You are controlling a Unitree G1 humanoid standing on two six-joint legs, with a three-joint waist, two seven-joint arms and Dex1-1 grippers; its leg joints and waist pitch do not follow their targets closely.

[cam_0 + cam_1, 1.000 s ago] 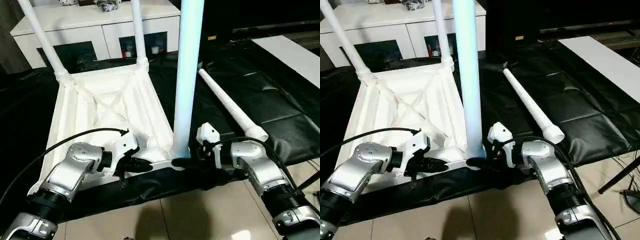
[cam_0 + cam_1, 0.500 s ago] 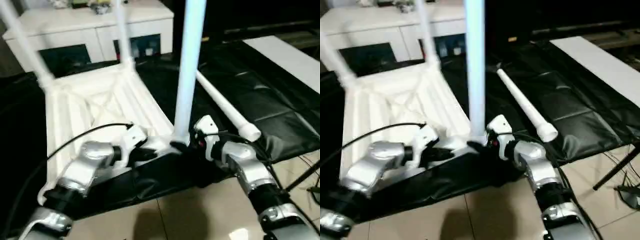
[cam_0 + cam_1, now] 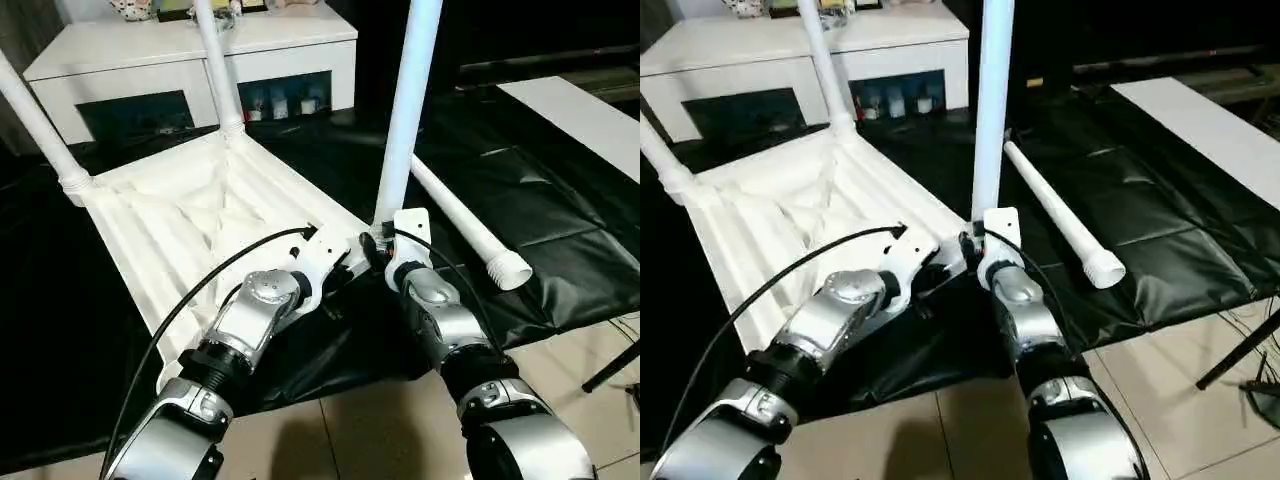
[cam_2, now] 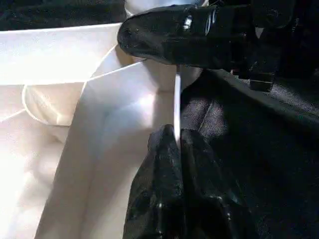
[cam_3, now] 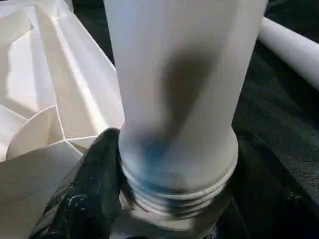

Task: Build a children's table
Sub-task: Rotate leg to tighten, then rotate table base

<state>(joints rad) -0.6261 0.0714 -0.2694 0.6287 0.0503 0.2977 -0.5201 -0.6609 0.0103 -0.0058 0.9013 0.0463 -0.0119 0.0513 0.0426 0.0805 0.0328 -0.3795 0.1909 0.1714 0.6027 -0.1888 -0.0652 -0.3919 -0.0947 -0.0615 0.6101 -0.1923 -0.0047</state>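
Note:
The children's table lies upside down on the black cover, its white tabletop [image 3: 200, 220] showing ribs. Two legs [image 3: 218, 60] [image 3: 35, 125] stand in the far corner sockets. A third leg [image 3: 405, 120] stands upright in the near right socket. My right gripper [image 3: 375, 245] is closed around its threaded base [image 5: 179, 194], one black finger [image 5: 89, 194] pressed against it. Beside that corner my left gripper [image 3: 338, 272] is shut on the tabletop's thin rim [image 4: 177, 109]. A fourth leg [image 3: 465, 225] lies loose on the cover to the right.
A white cabinet [image 3: 190, 60] with dark doors stands behind the black-covered work table [image 3: 560, 190]. A white board [image 3: 590, 110] lies at the far right. The cover's front edge drops to a tiled floor [image 3: 380, 430] just below my forearms.
Both arms have reached forward. The near right corner, with its upright leg, has gone away from me and the tabletop has turned anticlockwise on the cover. Both grips are unchanged.

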